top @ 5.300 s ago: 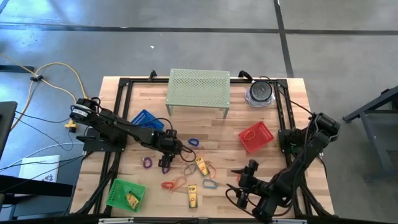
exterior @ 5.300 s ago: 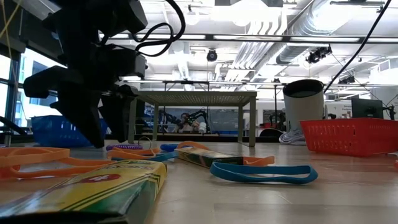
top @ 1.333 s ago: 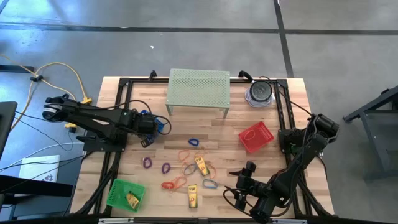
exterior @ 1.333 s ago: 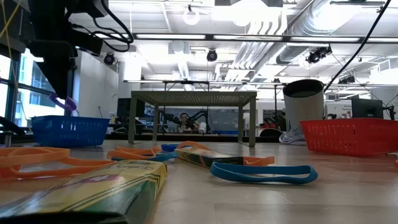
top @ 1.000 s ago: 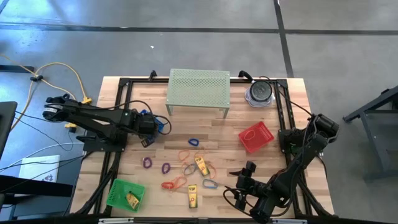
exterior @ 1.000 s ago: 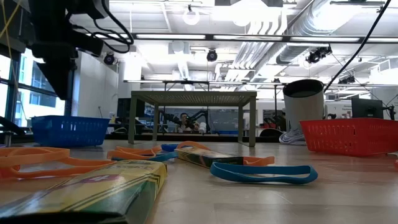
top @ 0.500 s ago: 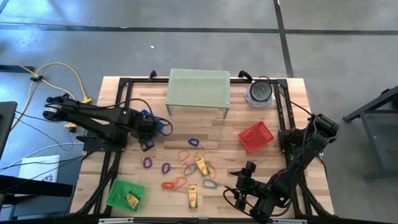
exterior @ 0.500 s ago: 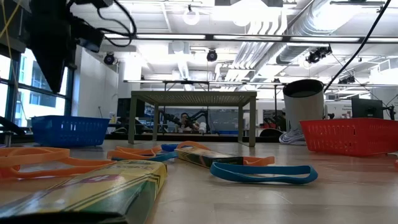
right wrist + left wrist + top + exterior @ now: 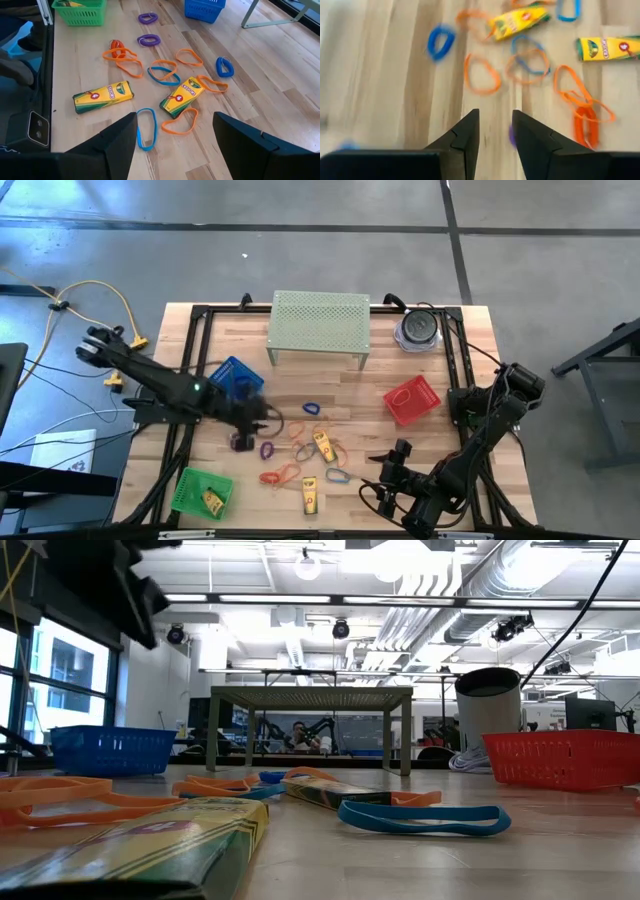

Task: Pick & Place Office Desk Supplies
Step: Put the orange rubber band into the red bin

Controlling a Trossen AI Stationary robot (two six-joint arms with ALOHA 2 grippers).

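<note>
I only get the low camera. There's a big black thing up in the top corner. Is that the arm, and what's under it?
Observer: Yes, that's the left arm. From above, the left gripper hovers right beside a purple band.
Operator: Is it holding anything?
Observer: No. Its wrist camera shows its fingers a little apart, with nothing between them.
Operator: Where's the other arm?
Observer: The right gripper waits on the table's right side, partly open and empty, facing the scattered bands.
</note>
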